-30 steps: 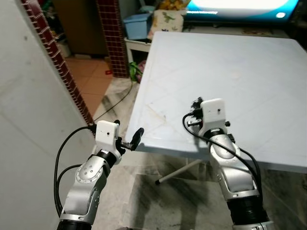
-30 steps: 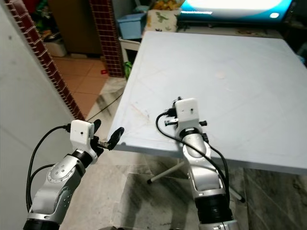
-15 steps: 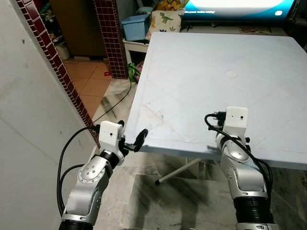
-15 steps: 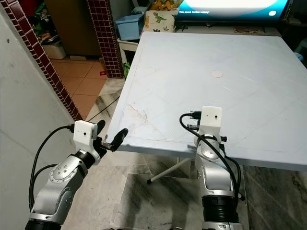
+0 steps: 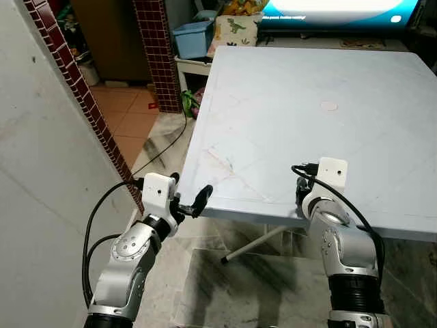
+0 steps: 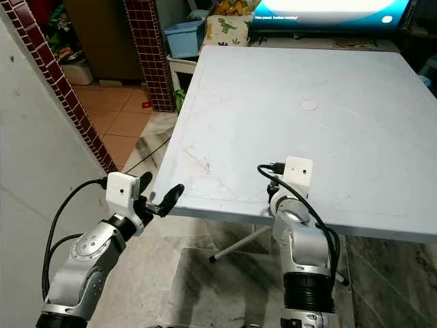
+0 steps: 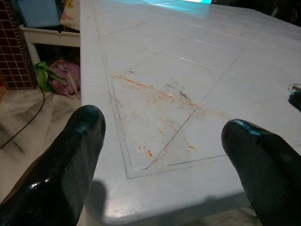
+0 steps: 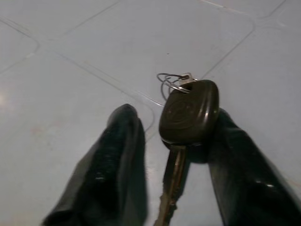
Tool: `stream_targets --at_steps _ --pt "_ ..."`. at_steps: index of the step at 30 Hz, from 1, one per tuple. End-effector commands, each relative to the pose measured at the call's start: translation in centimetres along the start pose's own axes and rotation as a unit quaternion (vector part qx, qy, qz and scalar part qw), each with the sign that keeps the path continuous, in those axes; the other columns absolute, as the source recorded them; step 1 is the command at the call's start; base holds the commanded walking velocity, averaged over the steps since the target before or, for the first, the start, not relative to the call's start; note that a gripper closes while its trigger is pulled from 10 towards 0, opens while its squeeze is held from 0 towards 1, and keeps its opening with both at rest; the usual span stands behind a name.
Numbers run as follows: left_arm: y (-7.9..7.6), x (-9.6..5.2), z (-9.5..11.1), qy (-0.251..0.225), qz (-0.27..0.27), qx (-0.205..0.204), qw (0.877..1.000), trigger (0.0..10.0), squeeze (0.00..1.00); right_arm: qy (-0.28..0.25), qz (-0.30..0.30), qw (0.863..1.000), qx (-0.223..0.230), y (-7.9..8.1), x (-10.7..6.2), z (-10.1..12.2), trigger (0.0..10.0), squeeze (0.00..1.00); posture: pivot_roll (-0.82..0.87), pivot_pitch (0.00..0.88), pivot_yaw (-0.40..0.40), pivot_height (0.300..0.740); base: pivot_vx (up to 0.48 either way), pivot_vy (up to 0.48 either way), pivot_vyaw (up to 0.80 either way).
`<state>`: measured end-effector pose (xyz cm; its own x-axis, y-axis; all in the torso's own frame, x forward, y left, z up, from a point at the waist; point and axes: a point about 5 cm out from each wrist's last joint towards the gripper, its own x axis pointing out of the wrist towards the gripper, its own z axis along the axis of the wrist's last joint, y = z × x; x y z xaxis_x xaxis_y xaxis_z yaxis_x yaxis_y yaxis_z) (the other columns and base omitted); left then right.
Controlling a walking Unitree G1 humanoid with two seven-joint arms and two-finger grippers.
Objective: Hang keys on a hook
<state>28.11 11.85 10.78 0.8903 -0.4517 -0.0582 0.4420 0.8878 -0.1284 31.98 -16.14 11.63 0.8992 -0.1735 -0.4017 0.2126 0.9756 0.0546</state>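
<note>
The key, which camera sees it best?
The right wrist view: the key sits close up between the right gripper fingers, ring and blade plain. In the eye views the right arm's wrist hides it. The left wrist view looks at the white table.

— What sort of place is this?
— A lived-in home: a white plastic table (image 5: 321,102) on marble-patterned floor (image 5: 225,287), with terracotta tiles beyond.
— Anything else?
— A maroon-tiled pillar (image 5: 158,48), a blue storage tub (image 5: 194,37), a dinosaur-print cloth (image 5: 235,29) and a glowing screen (image 5: 334,8).
</note>
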Motion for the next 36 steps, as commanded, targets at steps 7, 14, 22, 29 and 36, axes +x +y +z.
stream_targets --at_steps 7,14,22,29,36 --pt "-0.1 0.1 -0.1 0.004 -0.005 0.0 1.0 10.0 0.0 0.027 -0.003 1.0 0.013 -0.2 0.2 -0.5 10.0 1.0 -0.06 0.082 0.048 0.74 0.0 0.0 0.0" --pt "0.0 0.1 -0.3 0.006 -0.008 0.0 1.0 10.0 0.0 0.001 -0.02 1.0 0.006 -0.4 0.1 0.3 10.0 1.0 -0.08 0.079 0.061 0.74 0.0 0.0 0.0" --pt "0.2 0.5 0.0 0.005 -0.01 0.004 1.0 10.0 0.0 0.014 -0.043 0.999 -0.003 -0.8 0.1 -0.2 10.0 1.0 -0.09 0.075 0.073 0.74 0.0 0.0 0.0" --pt "0.2 0.5 0.1 0.005 -0.011 0.007 1.0 10.0 0.0 0.013 -0.044 0.999 -0.004 -1.0 0.3 0.2 10.0 1.0 -0.08 0.076 0.073 0.74 0.0 0.0 0.0" --pt "0.1 0.4 0.1 0.004 -0.01 0.007 1.0 10.0 0.0 0.048 -0.032 0.998 0.024 -0.4 0.4 -0.2 10.0 1.0 -0.06 0.08 0.062 0.74 0.0 0.0 0.0"
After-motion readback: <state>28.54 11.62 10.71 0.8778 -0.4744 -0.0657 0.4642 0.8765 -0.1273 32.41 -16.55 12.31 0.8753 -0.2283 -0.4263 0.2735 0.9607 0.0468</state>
